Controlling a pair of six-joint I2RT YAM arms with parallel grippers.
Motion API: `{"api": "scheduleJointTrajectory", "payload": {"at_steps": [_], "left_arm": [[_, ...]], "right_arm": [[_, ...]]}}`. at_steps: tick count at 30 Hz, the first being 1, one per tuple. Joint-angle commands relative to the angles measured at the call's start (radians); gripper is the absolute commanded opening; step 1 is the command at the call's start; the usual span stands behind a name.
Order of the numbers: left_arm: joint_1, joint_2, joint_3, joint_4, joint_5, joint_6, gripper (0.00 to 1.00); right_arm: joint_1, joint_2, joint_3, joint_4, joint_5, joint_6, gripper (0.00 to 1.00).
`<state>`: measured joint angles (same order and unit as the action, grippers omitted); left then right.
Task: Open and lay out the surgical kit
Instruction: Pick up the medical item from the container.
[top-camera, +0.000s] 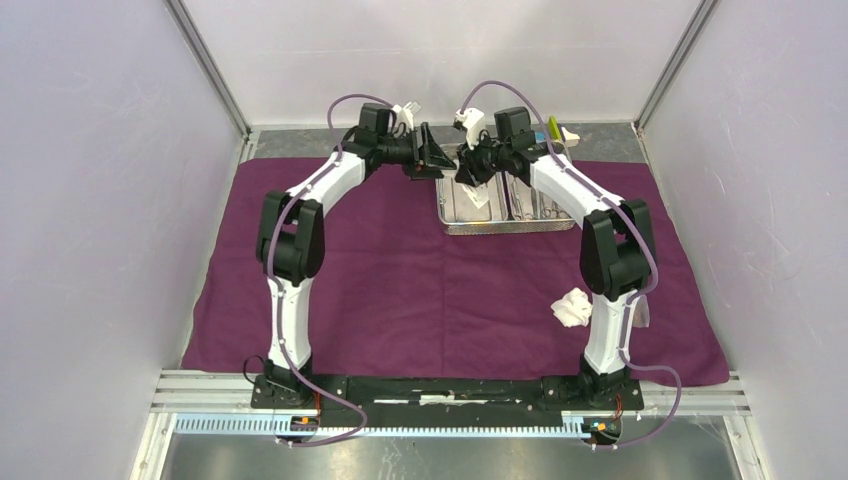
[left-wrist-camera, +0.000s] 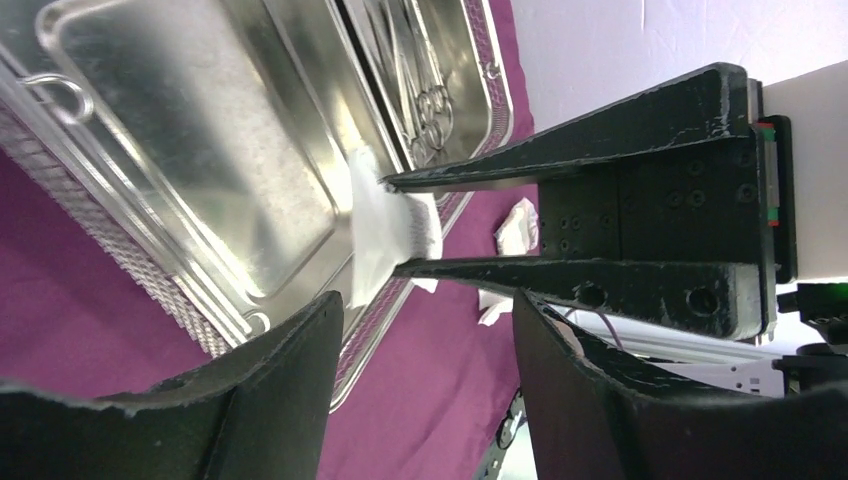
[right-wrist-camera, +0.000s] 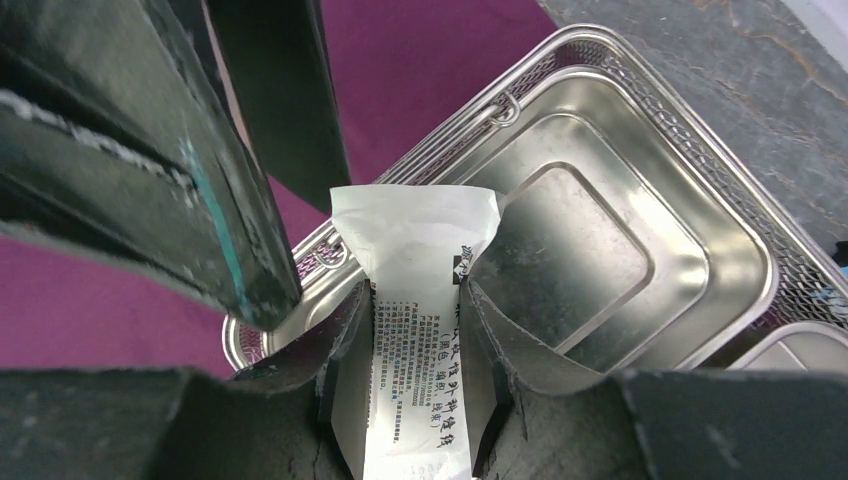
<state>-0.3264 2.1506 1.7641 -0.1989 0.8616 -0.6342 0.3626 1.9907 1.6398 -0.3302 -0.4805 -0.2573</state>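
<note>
One large plum-purple cloth (top-camera: 400, 290) covers the table. One shiny two-compartment steel tray (top-camera: 500, 228) sits at its far centre. Two arms arch inward and meet over the tray's left compartment. Right gripper (right-wrist-camera: 415, 285) is clamped on one white flat printed packet (right-wrist-camera: 415, 230), held above that compartment. Left gripper (top-camera: 430, 158) faces it, jaws wide, gripping nothing. Slim steel scissor-handled instruments (left-wrist-camera: 425, 90) lie in the right compartment, count unclear. One crumpled white gauze pad (top-camera: 573, 308) lies on the cloth beside the right arm.

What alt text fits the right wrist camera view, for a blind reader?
The right gripper pinches a white printed packet over an empty compartment of a shiny steel tray. The left gripper, dark fingers open, looms at upper left over purple cloth.
</note>
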Motion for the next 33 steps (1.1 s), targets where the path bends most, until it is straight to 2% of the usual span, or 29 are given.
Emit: {"api": "scheduleJointTrajectory", "payload": {"at_steps": [1, 7, 16, 33], "left_arm": [[-0.013, 0.012, 0.045, 0.086, 0.017, -0.092, 0.68], [-0.012, 0.031, 0.048, 0.092, 0.004, -0.090, 0.62], [-0.013, 0.052, 0.045, 0.093, 0.012, -0.095, 0.61], [-0.033, 0.081, 0.024, 0.195, 0.093, -0.229, 0.24]], "right_arm": [[-0.001, -0.056, -0.021, 0.052, -0.044, 0.030, 0.33], [0.000, -0.072, -0.052, 0.066, -0.060, 0.039, 0.33], [0.000, -0.098, -0.077, 0.085, -0.066, 0.046, 0.33], [-0.001, -0.082, -0.094, 0.092, -0.047, 0.054, 0.33]]}}
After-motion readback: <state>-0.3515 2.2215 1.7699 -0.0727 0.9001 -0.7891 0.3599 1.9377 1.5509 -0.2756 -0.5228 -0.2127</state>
